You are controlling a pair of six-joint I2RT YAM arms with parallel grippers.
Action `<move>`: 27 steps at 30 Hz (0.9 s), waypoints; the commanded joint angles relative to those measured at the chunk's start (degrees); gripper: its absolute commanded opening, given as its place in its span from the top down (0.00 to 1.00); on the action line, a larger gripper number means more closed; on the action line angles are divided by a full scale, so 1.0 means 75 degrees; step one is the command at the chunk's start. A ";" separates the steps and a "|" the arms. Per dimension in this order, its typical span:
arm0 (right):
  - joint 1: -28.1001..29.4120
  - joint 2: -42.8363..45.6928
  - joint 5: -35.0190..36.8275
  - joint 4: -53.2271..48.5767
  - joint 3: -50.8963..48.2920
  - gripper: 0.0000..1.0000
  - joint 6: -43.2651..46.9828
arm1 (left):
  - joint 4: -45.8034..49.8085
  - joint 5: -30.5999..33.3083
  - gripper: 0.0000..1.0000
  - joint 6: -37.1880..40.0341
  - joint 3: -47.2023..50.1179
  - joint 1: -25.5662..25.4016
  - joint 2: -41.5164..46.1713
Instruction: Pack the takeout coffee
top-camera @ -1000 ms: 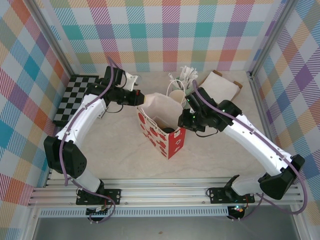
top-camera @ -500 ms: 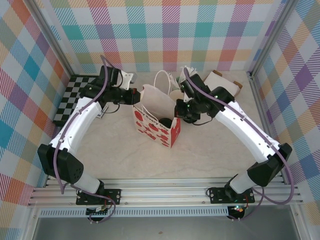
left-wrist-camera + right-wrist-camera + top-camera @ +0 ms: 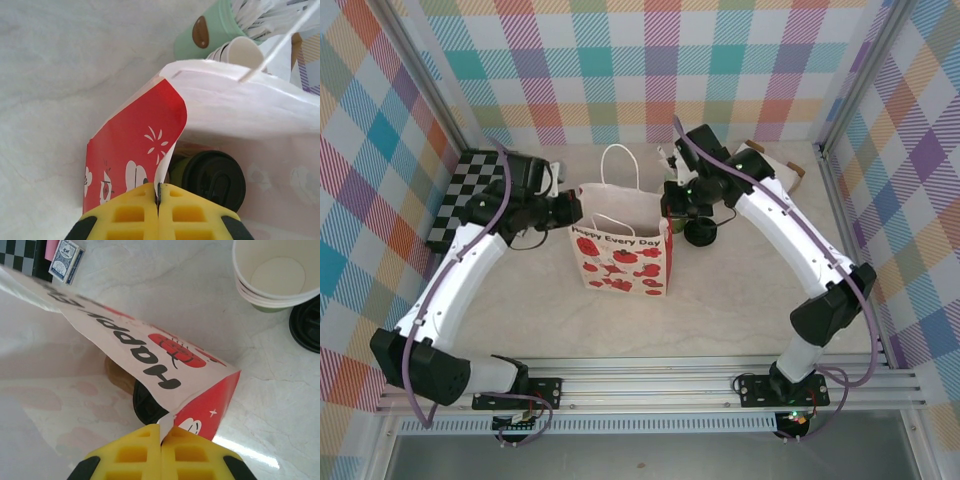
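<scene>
Bag holds coffee, left end effector and right end effector pinching rim.

top cam: high above red-and-white paper bag, looking down | wrist cams: super close at its opposite rims, both see inside

White arms, black joints
Left of the paper bag, the left arm trails a purple cable; the right arm, right of it, matches. Left gripper and right gripper: yellow, with square recesses.
</scene>
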State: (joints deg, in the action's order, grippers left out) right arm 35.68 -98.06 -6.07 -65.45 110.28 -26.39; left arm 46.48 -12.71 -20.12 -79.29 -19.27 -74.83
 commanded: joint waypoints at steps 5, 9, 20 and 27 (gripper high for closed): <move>-0.0184 -0.0539 0.0448 -0.0205 0.0753 0.98 0.0494 | -0.0616 0.0440 1.00 -0.1351 0.0948 -0.0425 0.0660; -0.0211 -0.0518 0.0673 0.0013 0.0527 0.99 0.0486 | -0.0992 0.1084 1.00 -0.1517 0.1091 -0.0792 0.0759; -0.0488 0.0217 0.0949 0.1454 -0.1205 0.95 0.0226 | -0.1482 0.1669 1.00 -0.1661 0.1211 -0.1271 0.0726; -0.0660 0.0262 0.0965 0.1526 -0.1327 0.90 0.0408 | -0.1789 0.1753 1.00 -0.2043 0.1142 -0.1618 0.0512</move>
State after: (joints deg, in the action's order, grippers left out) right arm 31.51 -97.25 -0.40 -55.02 101.14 -24.51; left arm 35.35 -0.73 -33.78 -70.63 -29.91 -70.19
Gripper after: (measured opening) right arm 0.103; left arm 0.059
